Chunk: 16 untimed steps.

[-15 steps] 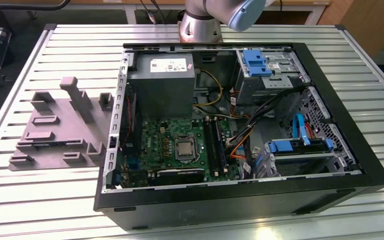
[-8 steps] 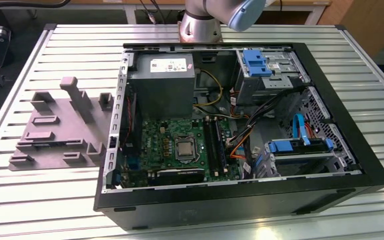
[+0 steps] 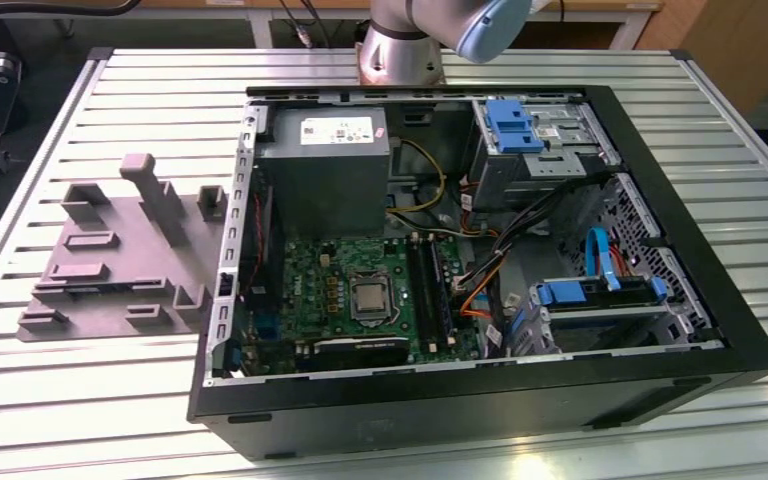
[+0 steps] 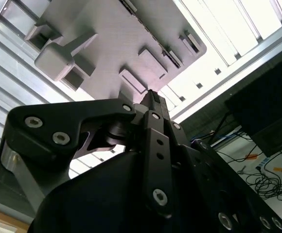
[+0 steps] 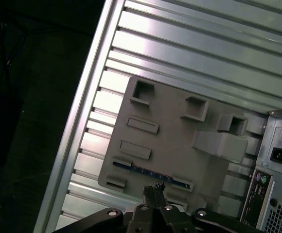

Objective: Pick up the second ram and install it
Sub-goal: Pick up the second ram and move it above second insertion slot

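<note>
Slatted metal tabletop carries everything, and the biggest thing on it is one black computer case, lying open with its green motherboard and grey power supply showing. The arm rises behind the case. Beside the case, towards the exterior view's left, sits one grey holder with a tall post and several pockets.

In the first wrist view the second ram lies in a long slot along one edge of that holder, a thin blue-green strip set flat. The hand hangs high up, off to the side of the stick. Its fingers are drawn narrow, close together, with nothing gripped between them. The tips do not touch the stick. Nothing stands between them.

By count: one case, one holder, one stick in the holder, and two blue drive-bay clips inside the case.
</note>
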Available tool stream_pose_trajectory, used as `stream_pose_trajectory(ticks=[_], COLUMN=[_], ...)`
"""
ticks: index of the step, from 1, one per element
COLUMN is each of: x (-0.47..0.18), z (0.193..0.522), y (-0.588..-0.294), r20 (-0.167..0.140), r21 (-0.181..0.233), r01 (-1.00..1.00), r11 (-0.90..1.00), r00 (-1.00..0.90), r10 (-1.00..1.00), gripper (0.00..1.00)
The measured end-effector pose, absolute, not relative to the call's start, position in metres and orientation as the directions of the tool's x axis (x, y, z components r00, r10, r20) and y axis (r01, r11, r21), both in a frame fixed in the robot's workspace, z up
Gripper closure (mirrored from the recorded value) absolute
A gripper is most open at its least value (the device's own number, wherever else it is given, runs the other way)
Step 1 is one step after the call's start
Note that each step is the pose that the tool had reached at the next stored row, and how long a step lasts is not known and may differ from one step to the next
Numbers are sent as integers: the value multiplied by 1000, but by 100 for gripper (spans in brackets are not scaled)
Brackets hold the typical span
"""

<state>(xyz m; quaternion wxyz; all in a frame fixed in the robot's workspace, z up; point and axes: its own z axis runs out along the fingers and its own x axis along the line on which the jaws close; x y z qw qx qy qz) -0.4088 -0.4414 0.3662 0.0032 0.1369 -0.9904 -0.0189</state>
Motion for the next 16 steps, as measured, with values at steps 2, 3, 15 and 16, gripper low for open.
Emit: stream_pose_trajectory(ticks=[2, 3, 15, 16], x=[-409, -409, -409, -409], z=[366, 366, 366, 366], y=[-441, -441, -441, -441], r20=[1, 1, 1, 1], r21=[38, 38, 38, 38], r01=[-272, -272, -278, -279], r11=[962, 961, 960, 960], r00=[-962, -962, -960, -960], r10=[-272, -273, -279, -279], gripper=[89, 89, 89, 89])
